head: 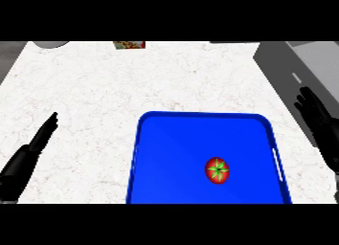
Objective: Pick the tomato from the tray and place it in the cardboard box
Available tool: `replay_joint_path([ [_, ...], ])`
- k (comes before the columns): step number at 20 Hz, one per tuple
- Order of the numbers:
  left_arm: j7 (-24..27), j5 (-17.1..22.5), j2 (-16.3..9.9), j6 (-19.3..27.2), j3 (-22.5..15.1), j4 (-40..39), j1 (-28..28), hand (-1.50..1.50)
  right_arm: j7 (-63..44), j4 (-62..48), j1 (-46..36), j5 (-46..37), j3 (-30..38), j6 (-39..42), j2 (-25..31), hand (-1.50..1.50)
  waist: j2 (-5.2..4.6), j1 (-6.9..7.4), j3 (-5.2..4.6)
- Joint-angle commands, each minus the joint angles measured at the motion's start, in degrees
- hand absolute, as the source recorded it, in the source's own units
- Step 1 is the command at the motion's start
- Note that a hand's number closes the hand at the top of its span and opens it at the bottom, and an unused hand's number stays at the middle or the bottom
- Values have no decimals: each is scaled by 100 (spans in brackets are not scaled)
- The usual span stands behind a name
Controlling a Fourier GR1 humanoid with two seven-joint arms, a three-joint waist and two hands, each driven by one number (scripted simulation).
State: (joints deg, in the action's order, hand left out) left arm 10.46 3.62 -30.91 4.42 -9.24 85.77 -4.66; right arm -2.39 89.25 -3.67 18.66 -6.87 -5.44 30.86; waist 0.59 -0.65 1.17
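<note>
From the head view you see the tomato [217, 170] lying on the blue tray [169, 143], toward its right side, on the white counter [130, 81]. Your left hand [38, 143] rests at the left, fingers straight and together. Your right hand [321, 119] sits just right of the tray, fingers straight, holding nothing. A small box [129, 45] shows at the far edge.

A white, faintly veined marble desk [130, 81] fills most of the view. A grey boxy unit [299, 62] stands at its two o'clock edge. Darker grey floor [3, 62] shows at ten o'clock. At about eleven o'clock sit a grey round object [50, 44] and a small colourful box [129, 45].
</note>
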Motion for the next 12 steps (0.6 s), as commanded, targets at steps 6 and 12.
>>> replay_joint_path([
  [6,-426,211,524,-193,-342,446,775,0,-429,300,1151,-1670,-799,-3156,-1710,-150,-5,-356,-138],
  [12,-590,310,750,-221,-498,384,822,0,-532,-424,1638,-4011,-1233,-3757,-348,-150,-75,-338,-219],
])
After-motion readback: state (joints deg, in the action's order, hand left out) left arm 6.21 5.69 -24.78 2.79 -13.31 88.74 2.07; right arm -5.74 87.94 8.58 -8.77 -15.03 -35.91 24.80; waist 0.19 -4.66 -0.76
